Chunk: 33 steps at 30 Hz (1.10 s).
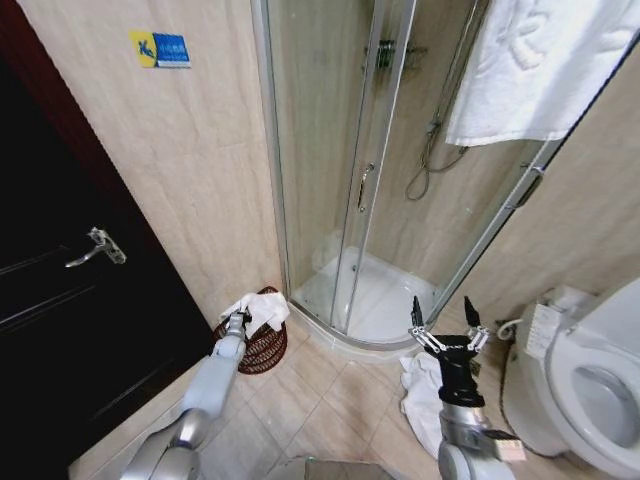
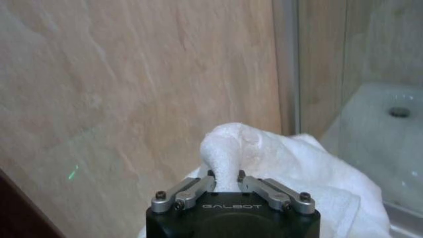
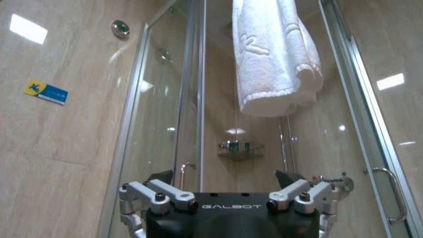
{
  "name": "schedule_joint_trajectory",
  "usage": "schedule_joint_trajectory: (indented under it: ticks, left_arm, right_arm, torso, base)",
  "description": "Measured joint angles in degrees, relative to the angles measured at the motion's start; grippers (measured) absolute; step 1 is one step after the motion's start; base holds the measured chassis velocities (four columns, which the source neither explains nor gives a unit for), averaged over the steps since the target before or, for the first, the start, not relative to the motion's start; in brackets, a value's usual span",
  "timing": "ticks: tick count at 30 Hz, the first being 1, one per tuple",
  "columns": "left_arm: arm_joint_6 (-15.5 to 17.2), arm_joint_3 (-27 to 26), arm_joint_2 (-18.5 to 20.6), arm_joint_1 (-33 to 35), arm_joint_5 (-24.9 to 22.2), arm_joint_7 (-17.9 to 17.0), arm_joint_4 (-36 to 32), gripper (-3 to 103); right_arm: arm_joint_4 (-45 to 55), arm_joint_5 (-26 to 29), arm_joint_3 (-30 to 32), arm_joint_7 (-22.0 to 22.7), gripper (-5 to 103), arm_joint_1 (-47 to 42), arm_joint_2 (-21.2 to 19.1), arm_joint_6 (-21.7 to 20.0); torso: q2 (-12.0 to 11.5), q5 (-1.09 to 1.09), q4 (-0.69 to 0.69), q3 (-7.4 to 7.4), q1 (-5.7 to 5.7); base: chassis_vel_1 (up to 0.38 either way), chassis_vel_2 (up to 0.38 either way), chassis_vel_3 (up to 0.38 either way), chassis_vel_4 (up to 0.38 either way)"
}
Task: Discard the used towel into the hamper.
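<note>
- White terry cloth, the used towel (image 1: 258, 309), is clamped in the left gripper (image 1: 237, 318); in the left wrist view a bunched fold of the towel (image 2: 228, 163) is pinched between the two closed fingers (image 2: 191, 191), and the rest of the cloth spreads out beyond them.
- The towel is held directly over the rim of the hamper (image 1: 262, 350), and its loose part is draped across the opening. Whether the cloth already rests on the rim cannot be told for certain from the head view.
- The hamper, a round dark reddish-brown basket of open slats, is placed on the tiled floor (image 1: 320, 395), against the beige wall (image 1: 200, 150) and just beside the corner of the glass shower enclosure (image 1: 350, 200).
- The left arm is extended forward and down from the lower left of the head view to the hamper.
- The right gripper (image 1: 446, 322) is held upright above the floor in front of the shower tray, with its fingers (image 1: 417, 309) spread wide apart and nothing between them; the same open stance is shown in the right wrist view (image 3: 228, 186).
- A second white cloth (image 1: 425, 395) is heaped on the floor below the right gripper, near the toilet (image 1: 590, 390).
- A clean white towel (image 1: 540, 60) is hung over the top of the shower frame.
- A dark door with a metal lever handle (image 1: 95, 247) is seen to the left of the hamper.
</note>
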Motion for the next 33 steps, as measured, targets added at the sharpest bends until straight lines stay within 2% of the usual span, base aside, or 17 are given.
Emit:
schedule_joint_trajectory:
  ticks: [2, 7, 10, 14, 18, 21, 26, 29, 30, 31, 32, 33]
  left_arm:
    - [-0.17, 0.04, -0.06, 0.13, 0.32, 0.00, 0.17, 6]
    - [-1.40, -0.03, -1.40, -0.42, 6.23, -0.43, 4.51, 6]
    - [-1.78, -0.06, -1.59, -0.93, 6.76, -0.57, 6.01, 6]
    - [-2.17, 0.71, -1.82, -1.02, 7.68, -0.27, 7.28, 6]
    - [-2.63, 1.31, -3.46, -2.56, 8.37, 0.43, 11.26, 6]
    - [-4.70, 1.30, -5.94, -5.74, 9.97, 1.07, 17.47, 6]
    - [-6.47, 1.09, -7.00, -7.03, 10.05, 1.26, 19.66, 4]
    - [-9.14, 0.08, -8.33, -9.12, 9.06, -0.83, 22.81, 14]
    - [-9.44, -0.06, -8.96, -9.93, 6.68, -2.58, 23.24, 20]
    - [-9.44, -0.08, -9.13, -10.24, 6.02, -3.50, 23.34, 24]
    - [-9.44, -0.08, -9.13, -10.24, 6.02, -3.50, 23.34, 24]
    - [-9.37, -0.11, -9.18, -10.69, 5.75, -5.04, 23.47, 30]
  right_arm:
    - [0.00, 0.00, -0.01, -0.01, 100, 0.01, -0.01, 0.01]
    - [0.05, 0.10, 0.05, -0.15, 100, -0.20, 0.00, 0.15]
    - [0.03, 0.11, 0.03, -0.31, 100, -0.32, 0.09, 0.37]
    - [-0.15, 0.16, 0.04, -0.46, 100, -0.47, 0.12, 0.48]
    - [-0.32, 0.08, 0.02, -0.73, 100, -0.72, 0.14, 0.68]
    - [-0.24, -0.04, 0.46, -0.84, 100, -1.27, 0.14, 1.06]
    - [-0.14, -0.04, 0.80, -0.90, 100, -1.89, 0.14, 1.68]
    - [-0.07, -0.09, 0.84, -1.17, 100, -2.22, 0.14, 1.98]
    - [0.02, -0.25, 0.77, -1.26, 100, -2.31, 0.15, 2.08]
    - [0.06, -0.35, 0.73, -1.28, 100, -2.32, 0.15, 2.12]
    - [0.06, -0.35, 0.73, -1.28, 100, -2.32, 0.15, 2.12]
    - [0.26, -0.57, 0.62, -1.33, 100, -2.39, 0.15, 2.20]
  torso:
    - [0.00, -0.01, 0.00, 0.00, 0.00]
    - [0.00, -0.01, 0.02, 0.00, 0.00]
    - [0.00, 0.00, -0.01, 0.00, 0.00]
    - [0.00, 0.02, 0.02, 0.00, 0.00]
    - [0.00, 0.01, 0.01, 0.00, 0.00]
    - [0.00, 0.01, 0.00, 0.00, 0.00]
    - [0.00, 0.01, 0.02, 0.00, 0.00]
    - [0.00, 0.01, 0.02, 0.00, 0.00]
    - [0.00, 0.00, -0.01, 0.00, 0.00]
    - [0.00, 0.00, -0.01, 0.00, 0.00]
    - [0.00, 0.00, -0.01, 0.00, 0.00]
    - [0.00, 0.01, 0.00, 0.00, 0.00]
  base:
    - [0.000, 0.000, 0.000, 0.000]
    - [0.000, 0.000, 0.000, 0.000]
    - [0.000, 0.000, 0.000, 0.000]
    - [0.000, 0.000, 0.000, 0.000]
    - [0.000, 0.000, 0.000, 0.000]
    - [0.000, 0.000, 0.000, 0.000]
    - [0.000, 0.000, 0.000, 0.000]
    - [0.000, 0.000, 0.000, 0.000]
    - [0.000, 0.000, 0.000, 0.000]
    - [0.000, 0.000, 0.000, 0.000]
    - [0.000, 0.000, 0.000, 0.000]
    - [0.000, 0.000, 0.000, 0.000]
